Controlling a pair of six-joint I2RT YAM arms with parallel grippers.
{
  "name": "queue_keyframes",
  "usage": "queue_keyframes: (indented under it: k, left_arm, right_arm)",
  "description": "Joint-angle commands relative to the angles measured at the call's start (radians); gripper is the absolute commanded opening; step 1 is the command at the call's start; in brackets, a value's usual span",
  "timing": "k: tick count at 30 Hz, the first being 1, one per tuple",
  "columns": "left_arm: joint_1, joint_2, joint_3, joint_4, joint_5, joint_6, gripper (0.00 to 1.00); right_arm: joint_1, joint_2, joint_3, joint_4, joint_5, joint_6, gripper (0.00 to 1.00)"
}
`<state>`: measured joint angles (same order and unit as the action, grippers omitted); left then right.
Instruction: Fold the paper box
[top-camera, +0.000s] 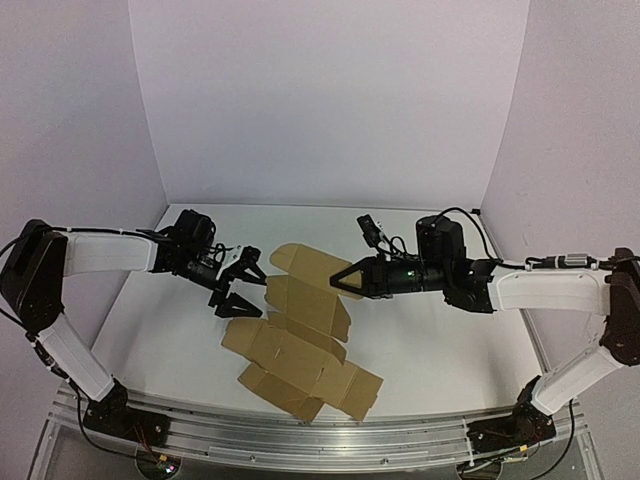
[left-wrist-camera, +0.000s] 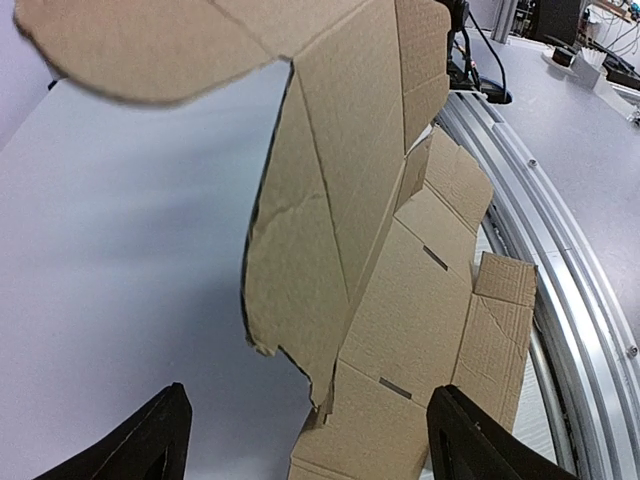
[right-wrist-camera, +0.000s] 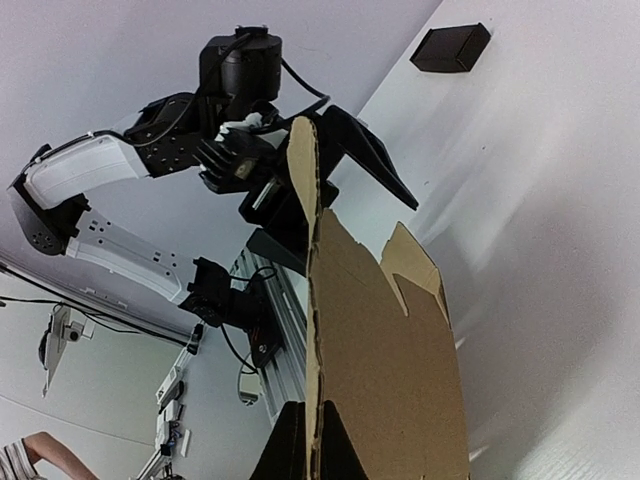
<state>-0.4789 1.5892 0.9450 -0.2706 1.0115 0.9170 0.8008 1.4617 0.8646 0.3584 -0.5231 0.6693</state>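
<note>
Right, from the top camera the paper box (top-camera: 300, 350) is an unfolded brown cardboard sheet spread across the middle of the white table (top-camera: 430, 340), between the two arms, with its near flaps lying flat toward the front edge. The right gripper (top-camera: 335, 280) has its jaws pinched together on the far part of the sheet, which stands lifted off the surface. The left gripper (top-camera: 243, 285) sits just beside the sheet's left edge, jaws spread wide and holding nothing. Over to the left wrist camera: both black fingers (left-wrist-camera: 150, 445) show at the bottom corners, far apart, and the cardboard rises in front of them, one panel upright and creased, the rest flat beside the metal rail (left-wrist-camera: 540, 230). On the right wrist camera, the cardboard edge runs straight up from between the closed fingertips, gripped tight. The left arm (right-wrist-camera: 90, 170) faces it from beyond, and a small black block (right-wrist-camera: 450, 47) lies well apart on the table.
</note>
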Motion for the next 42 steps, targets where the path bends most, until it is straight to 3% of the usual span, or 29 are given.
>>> queue_keyframes:
  k: [1, 7, 15, 18, 22, 26, 30, 35, 37, 42]
  left_arm:
    - [-0.001, 0.026, -0.025, -0.016, 0.080, 0.047, 0.80]
    - [-0.014, 0.051, -0.071, 0.174, 0.112, -0.146, 0.63]
    - [-0.020, 0.051, -0.130, 0.328, 0.104, -0.224, 0.42]
    - [-0.026, 0.048, -0.143, 0.346, 0.108, -0.204, 0.28]
    - [-0.028, 0.031, -0.158, 0.366, 0.120, -0.182, 0.01]
    - [-0.029, 0.020, -0.167, 0.332, 0.131, -0.085, 0.00]
    - [-0.029, 0.020, -0.164, 0.278, 0.142, 0.036, 0.00]
    - [-0.029, 0.031, -0.152, 0.232, 0.146, 0.099, 0.00]
    - [-0.029, 0.034, -0.150, 0.222, 0.150, 0.126, 0.00]
    - [-0.029, 0.040, -0.147, 0.202, 0.126, 0.147, 0.00]
  right_arm:
    - [-0.005, -0.042, -0.001, 0.046, -0.021, -0.044, 0.04]
    - [-0.005, -0.033, 0.002, 0.095, -0.046, -0.024, 0.05]
    - [-0.005, -0.031, -0.007, 0.141, -0.040, 0.011, 0.05]
    - [-0.006, -0.022, -0.008, 0.153, -0.043, 0.029, 0.05]
    - [-0.019, -0.021, -0.031, 0.158, -0.018, 0.058, 0.05]
    - [-0.039, -0.030, -0.084, 0.157, 0.088, 0.091, 0.10]
    - [-0.054, -0.008, -0.132, 0.154, 0.209, 0.132, 0.25]
    - [-0.055, 0.094, -0.092, 0.082, 0.238, 0.139, 0.40]
    - [-0.054, 0.141, -0.051, 0.026, 0.232, 0.134, 0.42]
    - [-0.054, 0.211, 0.063, -0.340, 0.316, 0.028, 0.51]
